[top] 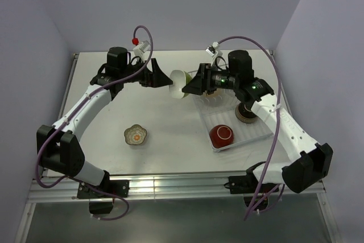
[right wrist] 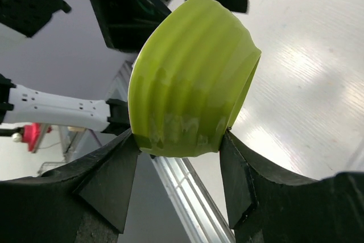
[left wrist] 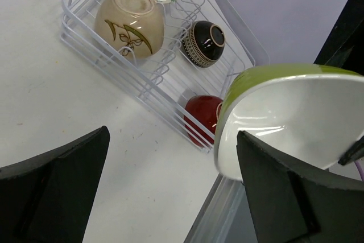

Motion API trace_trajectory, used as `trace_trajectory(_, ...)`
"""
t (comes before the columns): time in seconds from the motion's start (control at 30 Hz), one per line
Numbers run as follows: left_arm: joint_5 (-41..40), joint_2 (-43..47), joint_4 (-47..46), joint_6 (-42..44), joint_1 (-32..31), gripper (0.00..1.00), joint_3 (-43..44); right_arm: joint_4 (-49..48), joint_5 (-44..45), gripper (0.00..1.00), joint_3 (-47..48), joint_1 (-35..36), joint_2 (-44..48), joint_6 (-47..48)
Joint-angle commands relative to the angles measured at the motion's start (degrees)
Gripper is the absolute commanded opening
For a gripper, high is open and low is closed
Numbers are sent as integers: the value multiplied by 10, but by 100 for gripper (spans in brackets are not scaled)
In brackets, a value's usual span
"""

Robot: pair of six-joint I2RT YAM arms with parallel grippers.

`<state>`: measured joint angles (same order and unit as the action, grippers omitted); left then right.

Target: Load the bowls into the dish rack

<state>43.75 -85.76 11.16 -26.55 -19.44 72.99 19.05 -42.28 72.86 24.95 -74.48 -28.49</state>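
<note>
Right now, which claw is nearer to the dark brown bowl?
Right. The right claw hangs left of the dark brown bowl; the left claw is farther left, beyond it.

Table [top: 165, 123] was pale white, matte, w/ purple walls [top: 170, 9] on 3 sides. Directly on it: white wire dish rack [top: 256, 132] at right, set at an angle, & a small flower-shaped bowl [top: 136, 135], upright, front left, well apart from rack.
</note>
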Motion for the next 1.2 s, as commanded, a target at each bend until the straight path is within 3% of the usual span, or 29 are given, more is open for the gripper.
trace_trajectory(0.0, -15, 18, 27, 31, 0, 100, 39, 47, 16, 0, -9, -27, 55, 72)
trace_trajectory(0.1, -21, 26, 30, 30, 4, 99, 43, 98, 28, 0, -29, -54, 81, 129)
trace_trajectory(0.27, -83, 29, 76, 26, 8, 99, 56, 291, 46, 0, 15, -127, 83, 278)
trace_trajectory(0.4, -160, 38, 116, 65, 9, 99, 56, 402, 159, 0, 13, -171, 100, 394)
trace_trajectory(0.73, -235, 63, 137, 84, 9, 100, 39, 470, 350, 0, -30, -192, 87, 444)
trace_trajectory(1.17, -220, 46, 149, 73, 12, 99, 44, 482, 462, 0, -90, -194, 67, 446)
